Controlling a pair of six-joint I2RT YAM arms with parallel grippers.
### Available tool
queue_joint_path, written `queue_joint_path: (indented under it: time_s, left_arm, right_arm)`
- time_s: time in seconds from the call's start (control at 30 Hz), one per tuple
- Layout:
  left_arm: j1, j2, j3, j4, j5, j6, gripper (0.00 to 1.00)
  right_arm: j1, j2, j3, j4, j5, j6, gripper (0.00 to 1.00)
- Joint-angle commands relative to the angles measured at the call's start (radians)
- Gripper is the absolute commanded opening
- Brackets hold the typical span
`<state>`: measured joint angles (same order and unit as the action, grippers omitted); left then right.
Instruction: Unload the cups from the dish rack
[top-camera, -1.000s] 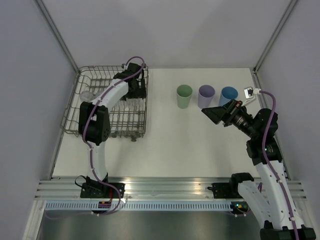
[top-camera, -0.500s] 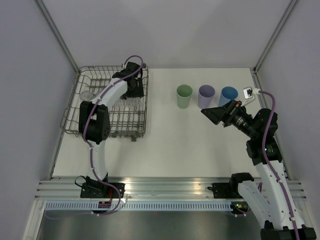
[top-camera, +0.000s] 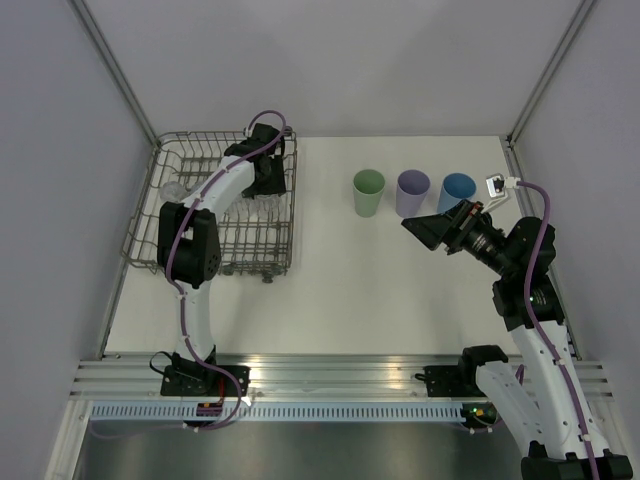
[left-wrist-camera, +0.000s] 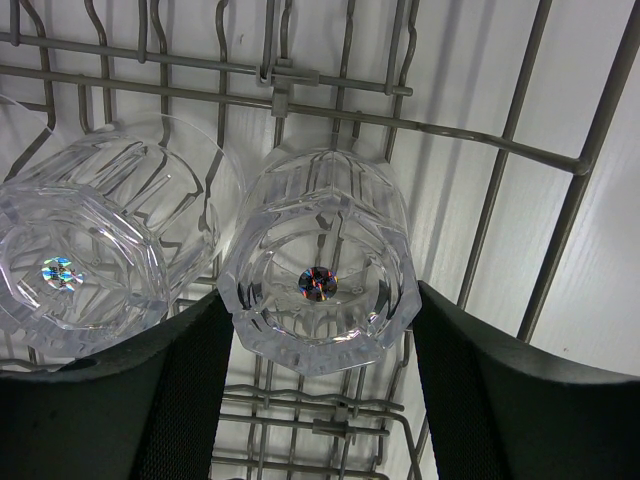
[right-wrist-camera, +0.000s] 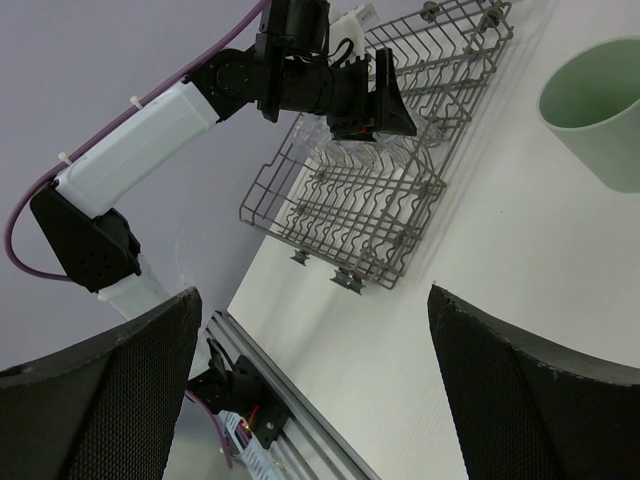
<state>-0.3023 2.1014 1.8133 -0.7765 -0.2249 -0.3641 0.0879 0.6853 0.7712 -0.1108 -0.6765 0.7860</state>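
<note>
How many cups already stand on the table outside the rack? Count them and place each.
3, in a row right of the dish rack: pale green cup nearest it, lavender cup in the middle, blue cup farthest right. None seems hidden there.

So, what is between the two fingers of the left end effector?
A clear faceted tumbler standing in the dish rack, its base toward the camera. The left wrist view shows it.

No legible text, label, brand, number or sign in any view. Only a small white tag (top-camera: 497, 185) with a dark mark, at the far right corner of the white table (top-camera: 330, 290), too small to read.
</note>
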Motion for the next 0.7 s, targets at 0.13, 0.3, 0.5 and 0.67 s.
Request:
queue_joint_path:
  time_s: [0.13,0.3,0.5,0.67]
  left_arm:
    - [0.002,-0.105,0.050,-0.010,0.051,0.014,0.02]
    - [0.002,-0.153,0.067,-0.033,0.067,0.010,0.02]
    - [0.002,-0.237,0.080,-0.066,0.102,0.010,0.02]
    - [0.002,-0.349,0.078,-0.070,0.212,-0.019,0.02]
  right_arm:
    - [0.003,0.005,0.081,-0.041,0.037,-0.098,0.98]
    - [0.010,0.025,0.148,-0.145,0.086,-0.188,0.98]
    - [0.030,0.054,0.185,-0.158,0.068,-0.226,0.98]
    - [0.039,0.083,0.174,-0.089,-0.023,-0.202,0.98]
